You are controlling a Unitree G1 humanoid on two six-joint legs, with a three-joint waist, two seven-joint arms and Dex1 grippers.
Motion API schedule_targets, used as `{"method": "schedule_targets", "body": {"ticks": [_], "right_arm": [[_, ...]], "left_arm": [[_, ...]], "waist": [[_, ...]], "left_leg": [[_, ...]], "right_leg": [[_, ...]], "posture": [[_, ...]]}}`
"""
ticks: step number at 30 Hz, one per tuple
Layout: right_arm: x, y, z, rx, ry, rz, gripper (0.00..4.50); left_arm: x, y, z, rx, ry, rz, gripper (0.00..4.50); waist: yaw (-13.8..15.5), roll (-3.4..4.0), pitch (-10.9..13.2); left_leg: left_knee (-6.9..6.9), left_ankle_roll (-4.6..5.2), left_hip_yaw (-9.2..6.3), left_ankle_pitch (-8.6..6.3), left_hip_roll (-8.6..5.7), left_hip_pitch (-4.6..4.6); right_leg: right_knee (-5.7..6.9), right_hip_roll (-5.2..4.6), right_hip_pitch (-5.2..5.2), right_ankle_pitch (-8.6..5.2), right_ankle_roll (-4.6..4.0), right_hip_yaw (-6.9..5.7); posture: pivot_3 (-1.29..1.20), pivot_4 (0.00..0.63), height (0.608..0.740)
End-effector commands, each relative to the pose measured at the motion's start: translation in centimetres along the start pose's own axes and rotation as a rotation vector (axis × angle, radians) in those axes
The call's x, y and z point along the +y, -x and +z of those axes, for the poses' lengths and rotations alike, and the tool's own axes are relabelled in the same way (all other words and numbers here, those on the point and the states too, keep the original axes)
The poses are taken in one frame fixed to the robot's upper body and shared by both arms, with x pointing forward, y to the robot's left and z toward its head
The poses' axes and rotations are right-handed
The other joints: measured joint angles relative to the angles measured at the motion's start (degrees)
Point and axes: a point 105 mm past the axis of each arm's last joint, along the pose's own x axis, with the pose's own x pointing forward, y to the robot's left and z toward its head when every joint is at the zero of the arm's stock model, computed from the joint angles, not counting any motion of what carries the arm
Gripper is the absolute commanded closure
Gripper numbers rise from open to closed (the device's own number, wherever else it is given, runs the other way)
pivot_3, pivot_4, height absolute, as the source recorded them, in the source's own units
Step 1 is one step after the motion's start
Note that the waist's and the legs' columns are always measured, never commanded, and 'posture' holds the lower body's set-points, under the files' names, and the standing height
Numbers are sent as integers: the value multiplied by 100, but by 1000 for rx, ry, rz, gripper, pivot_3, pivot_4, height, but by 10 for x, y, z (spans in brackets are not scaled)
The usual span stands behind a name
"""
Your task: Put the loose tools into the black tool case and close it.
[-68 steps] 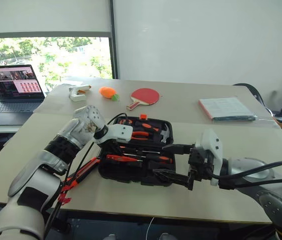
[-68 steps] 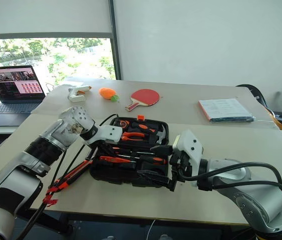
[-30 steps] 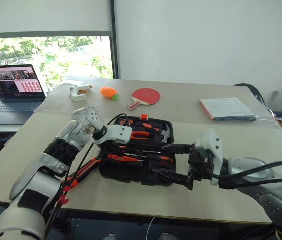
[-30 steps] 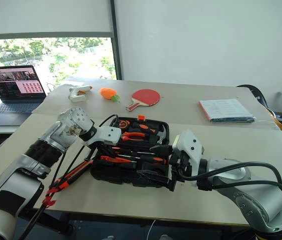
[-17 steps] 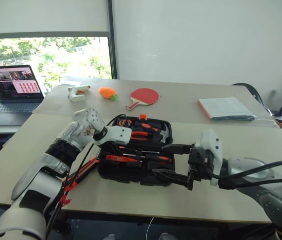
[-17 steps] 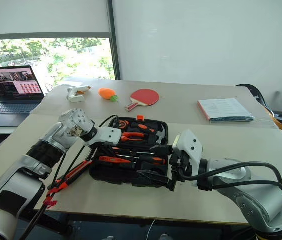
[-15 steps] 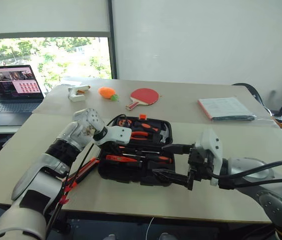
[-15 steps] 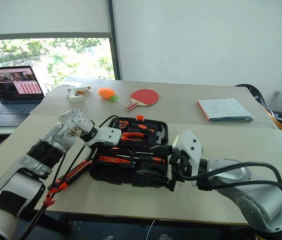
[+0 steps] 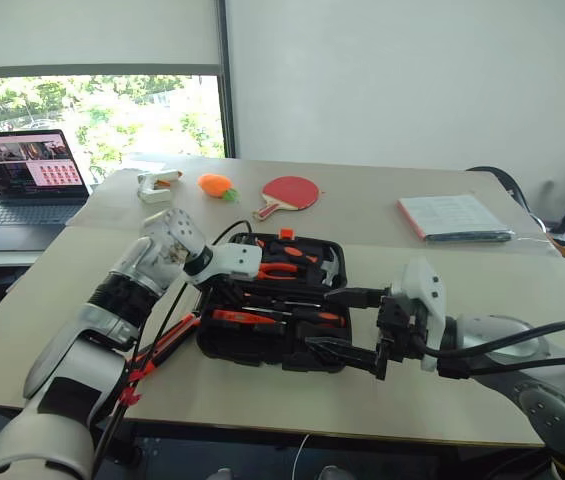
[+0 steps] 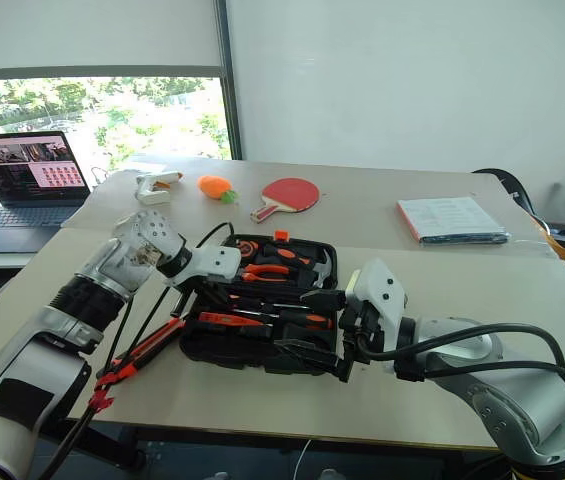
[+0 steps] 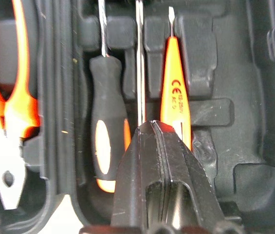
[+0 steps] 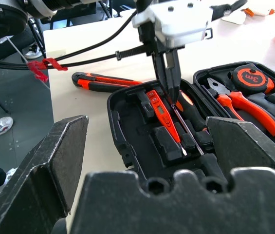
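My left tool (image 12: 169, 78) hangs over the near-left part of the open case (image 9: 262, 345), pointing steeply down, its two black fingers pressed together. From my right wrist its tips appear to pinch the thin metal shaft of a screwdriver (image 12: 190, 137) that slants down into the case; I cannot be sure the shaft is truly gripped. From my left wrist the closed fingertips sit right over that same shaft, between two tools already lying in their slots: a black-and-orange screwdriver (image 11: 105, 131) on one side and a small all-orange screwdriver (image 11: 174, 92) on the other.

My right tool (image 9: 347, 325) is held at the case's right edge, pointing left across it, its fingers spread wide with nothing between them.

The case lies open and flat on the table (image 9: 442, 400), in front of me and between my two arms. Its far half holds orange-handled pliers (image 12: 239, 105) and a round tape measure (image 12: 248, 76). A long black-and-orange knife (image 12: 100, 82) lies loose on the table just beside the case's left edge.

Farther back on the table are a red paddle (image 9: 289, 192), an orange toy (image 9: 216, 185), a small white object (image 9: 157, 184) and a stack of papers (image 9: 452, 217). A laptop (image 9: 24, 185) stands open at the far left.
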Motion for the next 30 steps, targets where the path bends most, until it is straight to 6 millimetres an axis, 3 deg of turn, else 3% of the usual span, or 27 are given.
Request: {"method": "schedule_targets", "body": {"ticks": [1, 9, 23, 26, 30], "right_arm": [[3, 0, 8, -26, 18, 15, 0], [2, 0, 9, -30, 17, 12, 0], [2, 1, 8, -28, 12, 10, 0], [3, 0, 7, -22, 19, 13, 0], [-2, 2, 13, -19, 54, 25, 0]], "left_arm": [[-4, 3, 1, 5, -37, 0, 4470], [-7, -10, -11, 54, -33, -1, 4470], [-13, -19, -12, 41, -23, -28, 4470], [-9, -14, -14, 22, 6, 14, 4470], [-4, 13, -14, -109, 188, 129, 4470]], "waist": [[-2, 0, 0], [0, 0, 0], [2, 0, 0], [3, 0, 0], [-22, 0, 0]], "left_leg": [[0, 0, 0, 0, 0, 1], [2, 0, 0, 0, 0, 1], [2, 0, 0, 0, 0, 5], [3, 0, 0, 0, 0, 6], [5, 0, -1, 0, 1, 5]], "right_leg": [[0, 0, 0, 0, 0, 0], [4, 0, 0, 0, 0, 0], [5, 0, 3, 0, 0, 1], [5, 0, 4, 0, 0, 1], [8, 0, 4, 0, 0, 1]], "posture": [[0, 150, 736], [0, 150, 736], [0, 150, 736], [0, 150, 736], [0, 150, 736]]}}
